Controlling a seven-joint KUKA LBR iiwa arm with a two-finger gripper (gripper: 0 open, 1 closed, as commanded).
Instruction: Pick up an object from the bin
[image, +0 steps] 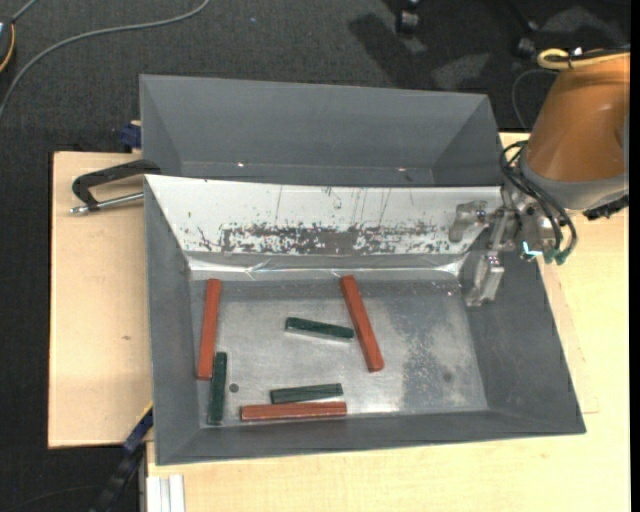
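Grey bin (520, 375) floor: orange bar (361, 323) at centre, probably stiff, light; grasp mid-length across its width. Gripper (484, 282) at two o'clock, opening indiscernible.

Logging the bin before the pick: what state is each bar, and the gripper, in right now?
Left red bar: lying along the left wall.
Left green bar: lying beside its near end.
Centre red bar: lying slantwise.
Centre green bar: lying flat, right end close to it.
Front green bar: lying flat.
Front red bar: lying alongside it.
Gripper: over the right rear corner, away from the bars.
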